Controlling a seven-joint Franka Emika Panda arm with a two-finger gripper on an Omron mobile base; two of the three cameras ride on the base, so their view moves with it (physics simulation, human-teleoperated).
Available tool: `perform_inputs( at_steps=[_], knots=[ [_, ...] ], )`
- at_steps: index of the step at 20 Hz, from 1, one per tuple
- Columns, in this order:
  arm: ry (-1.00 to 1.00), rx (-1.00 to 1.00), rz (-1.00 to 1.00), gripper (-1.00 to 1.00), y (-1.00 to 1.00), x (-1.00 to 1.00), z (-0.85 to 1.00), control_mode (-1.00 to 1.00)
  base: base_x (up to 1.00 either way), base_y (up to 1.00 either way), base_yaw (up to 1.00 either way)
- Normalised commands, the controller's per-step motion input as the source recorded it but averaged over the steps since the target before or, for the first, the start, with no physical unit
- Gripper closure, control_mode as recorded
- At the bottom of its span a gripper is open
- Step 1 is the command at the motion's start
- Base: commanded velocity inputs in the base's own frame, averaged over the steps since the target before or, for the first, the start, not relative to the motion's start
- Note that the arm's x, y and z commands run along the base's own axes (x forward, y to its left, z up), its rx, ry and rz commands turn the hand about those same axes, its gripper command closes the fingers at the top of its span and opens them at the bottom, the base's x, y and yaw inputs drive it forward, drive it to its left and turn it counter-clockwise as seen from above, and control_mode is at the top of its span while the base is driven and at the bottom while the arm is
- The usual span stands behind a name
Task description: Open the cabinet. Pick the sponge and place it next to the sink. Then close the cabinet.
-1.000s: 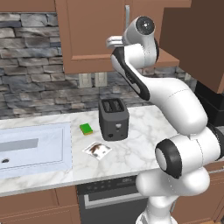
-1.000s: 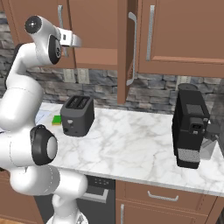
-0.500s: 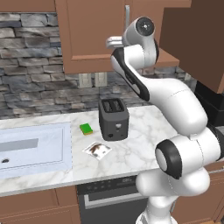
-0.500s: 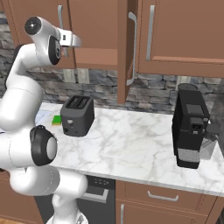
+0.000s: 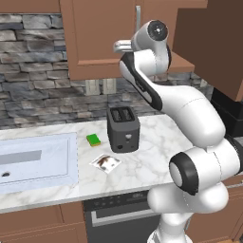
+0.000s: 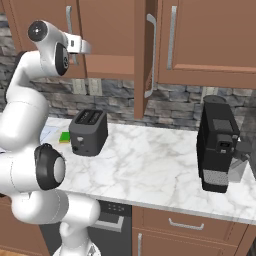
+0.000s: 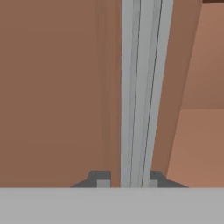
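The cabinet [image 5: 97, 40] hangs above the counter. Its right door [image 6: 141, 60] stands swung open toward me, while its left door looks closed. My gripper [image 6: 82, 47] is raised at the left door's silver bar handle [image 7: 138, 87]. In the hand view my gripper [image 7: 128, 180] has a fingertip on each side of the bar. The right tip lies against the bar and a thin gap shows on the left. The sponge is in view on the counter. At the counter's left end the pale sink [image 5: 47, 161] is set into the top.
A dark toaster [image 5: 123, 128] stands mid-counter with a bright green, yellow-edged sponge [image 5: 93, 139] to its left and a small flat packet [image 5: 105, 162] in front. A black coffee machine [image 6: 217, 145] stands at the right. Stone wall behind.
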Motion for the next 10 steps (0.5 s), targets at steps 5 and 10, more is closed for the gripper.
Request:
perform_inputs(
  at_steps=[5, 10],
  knots=[
    [0.0, 0.0, 0.05, 1.0, 0.42, -0.1, 0.01, -1.0, 0.0, 0.0, 0.0],
    [0.0, 0.0, 0.05, 1.0, 0.4, -0.13, 0.03, -1.0, 0.0, 0.0, 0.0]
  ],
)
